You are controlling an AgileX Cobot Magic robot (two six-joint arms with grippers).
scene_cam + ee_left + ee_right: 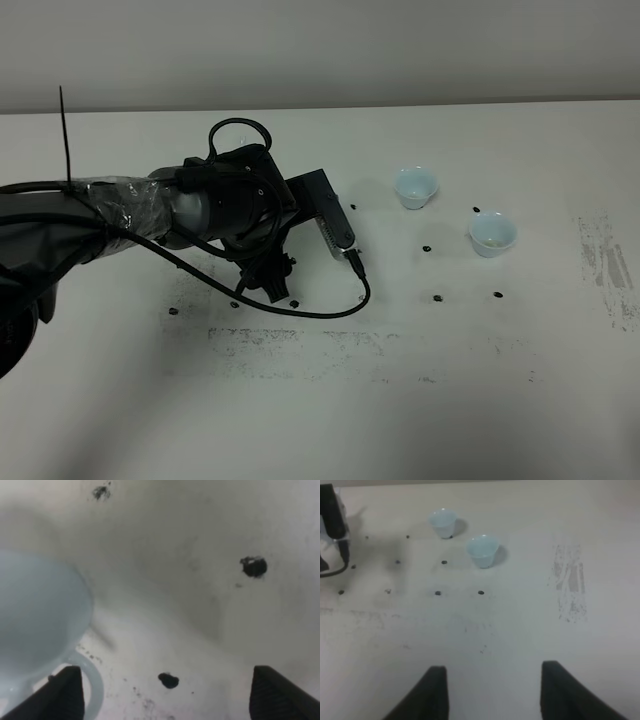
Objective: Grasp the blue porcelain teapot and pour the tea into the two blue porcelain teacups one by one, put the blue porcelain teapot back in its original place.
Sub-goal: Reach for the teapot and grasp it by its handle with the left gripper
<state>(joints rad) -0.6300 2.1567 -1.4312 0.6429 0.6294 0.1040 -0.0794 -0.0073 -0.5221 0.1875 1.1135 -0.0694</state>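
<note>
The blue porcelain teapot fills one side of the left wrist view, blurred and very close, with its loop handle just inside one finger. My left gripper is open, its fingers wide apart over the table, and holds nothing. In the high view the left arm covers the teapot, which is hidden there. The two blue porcelain teacups stand upright at the centre right. They also show in the right wrist view. My right gripper is open and empty, well short of the cups.
The white table bears small black marks and grey scuffs. A black cable loops from the left wrist camera over the table. The right arm is out of the high view.
</note>
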